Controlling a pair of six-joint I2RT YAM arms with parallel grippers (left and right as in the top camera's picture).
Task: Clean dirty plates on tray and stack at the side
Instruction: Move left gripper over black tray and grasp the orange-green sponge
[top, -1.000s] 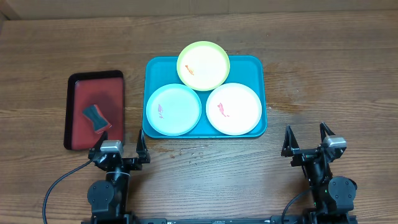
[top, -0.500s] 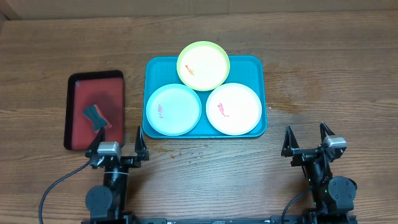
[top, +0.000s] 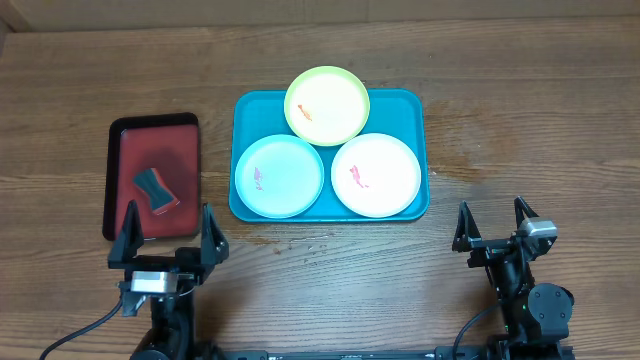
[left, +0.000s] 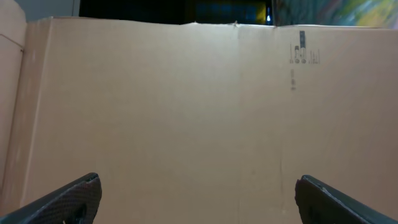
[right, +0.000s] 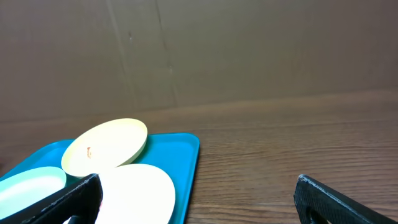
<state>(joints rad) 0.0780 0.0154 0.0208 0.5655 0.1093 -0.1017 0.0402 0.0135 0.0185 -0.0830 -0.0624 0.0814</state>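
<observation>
Three plates lie on the teal tray (top: 415, 112) at mid-table: a yellow-green plate (top: 327, 105) at the back, a light blue plate (top: 279, 176) front left and a white plate (top: 376, 175) front right. Each carries a small red or orange smear. My left gripper (top: 168, 228) hangs open and empty, left of the tray. My right gripper (top: 492, 212) stands open and empty, near the tray's front right corner. The right wrist view shows the white plate (right: 134, 193), the yellow-green plate (right: 106, 146) and the tray (right: 181, 155) ahead on the left. The left wrist view shows a cardboard wall behind its open gripper (left: 198, 190).
A dark red, black-rimmed tray (top: 140, 148) lies left of the teal one, with a small dark block with a red base (top: 155, 188) on it. The left fingertips overlap its near edge from above. A cardboard wall (left: 186, 106) runs along the table's far side.
My left arm has risen and shifted left, so its gripper looks larger and now reaches over the red tray's near edge. The right arm and the plates have not moved.
</observation>
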